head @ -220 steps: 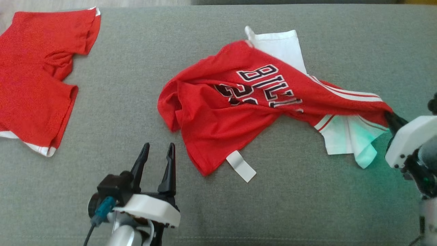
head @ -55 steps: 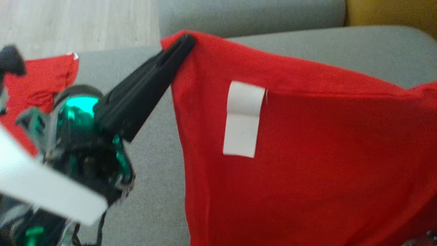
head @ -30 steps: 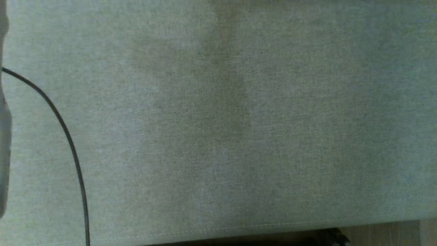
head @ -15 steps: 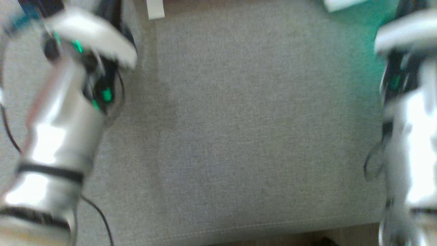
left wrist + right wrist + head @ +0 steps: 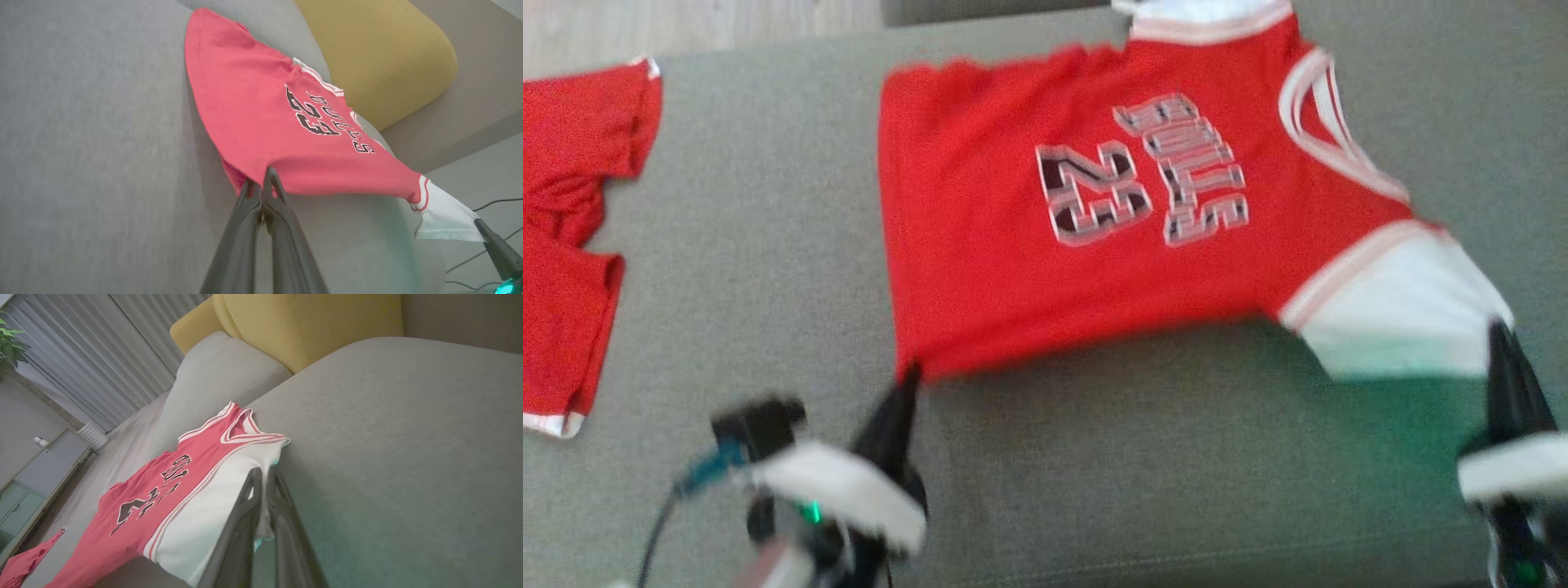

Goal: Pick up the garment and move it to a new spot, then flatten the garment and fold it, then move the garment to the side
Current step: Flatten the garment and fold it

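Note:
The garment (image 5: 1013, 245) is a red jersey with "BULLS 23" print and white sleeves, spread print-up across the grey sofa seat (image 5: 768, 245). Its near edge is held slightly off the seat. My left gripper (image 5: 908, 384) is shut on the jersey's near red hem corner (image 5: 261, 175). My right gripper (image 5: 1496, 335) is shut on the edge of the white sleeve (image 5: 1396, 318). In the right wrist view the right gripper (image 5: 263, 473) pinches that white sleeve (image 5: 212, 514). The left wrist view shows the garment (image 5: 265, 122) stretched toward the right gripper's fingers (image 5: 494, 247).
Red shorts (image 5: 564, 237) lie on the seat at the far left. A yellow cushion (image 5: 380, 53) stands behind the jersey against the sofa back. Wooden floor (image 5: 686, 24) shows past the sofa's far left. Curtains (image 5: 102, 347) and a cabinet (image 5: 36, 473) stand beyond.
The head camera has swung from bare sofa and blurred forearms back onto the jersey. The jersey, crumpled seconds ago, now lies spread with the print up, both grippers still holding it.

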### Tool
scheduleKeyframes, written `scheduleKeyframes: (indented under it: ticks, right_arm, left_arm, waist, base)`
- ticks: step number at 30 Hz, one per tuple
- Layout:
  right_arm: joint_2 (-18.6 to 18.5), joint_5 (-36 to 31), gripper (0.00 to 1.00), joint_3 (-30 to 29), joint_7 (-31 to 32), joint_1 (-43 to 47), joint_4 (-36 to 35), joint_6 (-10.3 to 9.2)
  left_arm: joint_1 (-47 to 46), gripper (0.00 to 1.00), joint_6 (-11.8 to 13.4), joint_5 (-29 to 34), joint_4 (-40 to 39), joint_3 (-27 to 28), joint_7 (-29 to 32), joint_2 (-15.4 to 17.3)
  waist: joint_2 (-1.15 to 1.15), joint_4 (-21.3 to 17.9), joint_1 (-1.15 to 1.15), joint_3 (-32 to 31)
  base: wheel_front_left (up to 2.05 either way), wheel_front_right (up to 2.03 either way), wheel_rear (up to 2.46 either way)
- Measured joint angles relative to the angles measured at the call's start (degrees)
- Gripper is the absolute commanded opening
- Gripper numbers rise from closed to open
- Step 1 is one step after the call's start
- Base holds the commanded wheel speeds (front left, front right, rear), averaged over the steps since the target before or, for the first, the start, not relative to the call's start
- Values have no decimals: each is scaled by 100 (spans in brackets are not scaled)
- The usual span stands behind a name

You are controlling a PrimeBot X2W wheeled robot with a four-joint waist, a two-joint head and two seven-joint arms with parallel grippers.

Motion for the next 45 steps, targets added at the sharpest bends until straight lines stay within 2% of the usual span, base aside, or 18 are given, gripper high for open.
scheduleKeyframes:
  ticks: [4, 7, 9, 13, 16, 23, 27, 31, 34, 35, 36, 37, 41, 45]
  right_arm:
    - [7, 236, 0, -201, 101, 1060, -433, 0]
    - [55, 241, 0, -162, 87, 1694, -436, 0]
    - [71, 227, 0, -155, 38, 1767, -435, 0]
    - [76, 110, 0, -53, 18, 1411, -521, 0]
    - [75, -87, 0, -36, 246, 1003, -651, 0]
    - [62, -627, 0, -154, 1077, -148, -717, 0]
    - [56, -1007, 0, -155, 1419, -878, -459, 0]
    - [23, -1270, 0, -158, 1704, -1580, 19, 0]
    - [12, -1558, 0, -92, 1834, -2041, 388, 1]
    - [10, -1646, 29, -37, 1844, -2165, 489, 0]
    - [10, -1727, 100, 18, 1870, -2274, 578, 0]
    - [11, -1746, 100, 31, 1874, -2358, 661, 0]
    - [1, -1893, 100, -10, 1660, -2479, 714, 0]
    - [-89, -2204, 100, 101, 1569, -2276, 380, 0]
  left_arm:
    - [1060, 0, 615, -35, -993, -91, 78, 148]
    - [1421, 0, 892, -64, -1258, -83, 78, 191]
    - [1451, 0, 947, -69, -1284, -81, 88, 214]
    - [1420, 0, 1196, -130, -1384, -82, 403, 243]
    - [1257, 0, 1316, -131, -1454, -94, 689, 276]
    - [60, 0, 1568, -453, -1534, -87, 1718, 297]
    - [-510, 0, 1739, -781, -1391, 14, 2271, 191]
    - [-966, 0, 1919, -1000, -924, 129, 2670, 125]
    - [-1224, 0, 1938, -1056, -541, 162, 2820, 105]
    - [-1300, 0, 1938, -1073, -434, 170, 2852, 92]
    - [-1362, 38, 1936, -1078, -324, 174, 2865, 81]
    - [-1422, 100, 1926, -1078, -225, 162, 2864, 68]
    - [-1518, 100, 1920, -1059, -23, 376, 2572, -81]
    - [-1502, 100, 1785, -1077, -187, 497, 2286, -138]
  waist:
    - [0, 64, 0, -113]
    - [0, 129, 0, -42]
    - [0, 138, 0, -17]
    - [0, 139, 0, 25]
    - [0, 168, 0, 39]
    - [0, 287, 0, 206]
    - [0, 304, 0, 335]
    - [0, 311, 1, 464]
    - [0, 303, 1, 559]
    - [0, 299, 1, 586]
    - [0, 295, 1, 608]
    - [0, 292, 1, 623]
    - [0, 295, 1, 666]
    - [0, 291, 1, 637]
  base:
    - [0, 0, 0]
    - [0, 0, 0]
    - [0, 0, 0]
    - [0, 0, 0]
    - [0, 0, 0]
    - [0, 0, 0]
    - [0, 0, 0]
    - [0, 0, 0]
    - [0, 0, 0]
    - [0, 0, 0]
    - [0, 0, 0]
    - [0, 0, 0]
    - [0, 0, 0]
    - [0, 0, 0]
